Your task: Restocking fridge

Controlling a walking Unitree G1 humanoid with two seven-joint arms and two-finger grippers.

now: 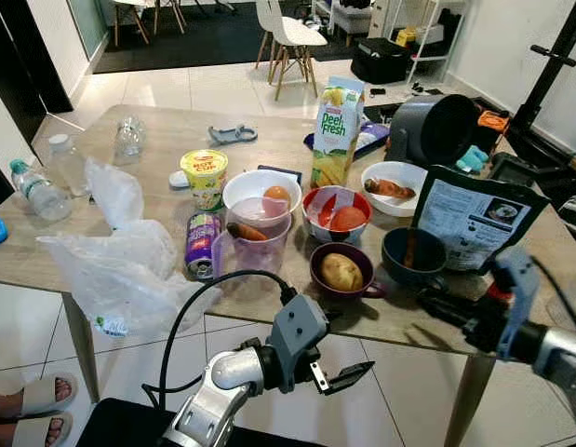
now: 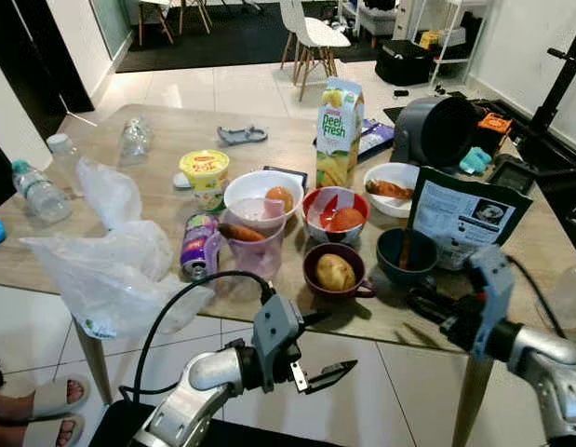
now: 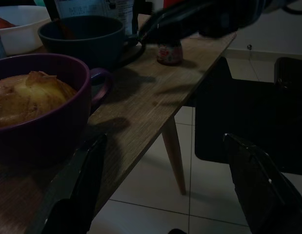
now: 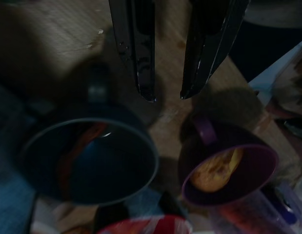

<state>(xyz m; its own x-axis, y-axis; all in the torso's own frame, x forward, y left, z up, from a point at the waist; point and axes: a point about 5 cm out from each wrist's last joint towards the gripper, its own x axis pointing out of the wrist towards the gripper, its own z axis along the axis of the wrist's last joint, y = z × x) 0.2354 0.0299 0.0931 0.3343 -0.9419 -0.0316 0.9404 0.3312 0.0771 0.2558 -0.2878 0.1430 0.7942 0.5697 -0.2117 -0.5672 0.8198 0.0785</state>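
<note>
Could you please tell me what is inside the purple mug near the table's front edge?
The purple mug holds one yellowish potato. Whatever lies beneath the potato is covered.

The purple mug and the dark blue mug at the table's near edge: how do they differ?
The purple mug holds a round yellowish potato, while the blue mug holds something thin and orange-red that leans on its wall. The purple mug sits nearer the left gripper; the blue mug sits nearer the right gripper, in front of a black pouch. Both stand upright on the table, and both have a handle.
</note>
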